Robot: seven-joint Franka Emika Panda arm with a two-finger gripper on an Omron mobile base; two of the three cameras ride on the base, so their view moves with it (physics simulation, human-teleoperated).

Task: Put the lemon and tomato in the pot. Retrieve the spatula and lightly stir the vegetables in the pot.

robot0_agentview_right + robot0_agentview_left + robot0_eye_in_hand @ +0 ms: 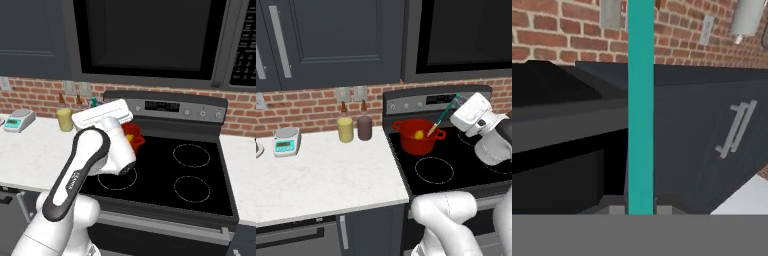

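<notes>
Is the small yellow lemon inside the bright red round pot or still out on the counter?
Inside. In the left base view the lemon sits within the rim of the pot, beside the spatula's pale-orange blade.

Flat, even rendered light across all three views, no glare and no hard shadows. The counter [321,175] glows pale at 8 o'clock of the left view; the cabinets [331,40] up at 12 sit dim. The stove [200,170] top is matte black, no reflections. Everything is soft and pixelated; the spatula [640,105] edges stay fairly crisp in the hand view.
</notes>
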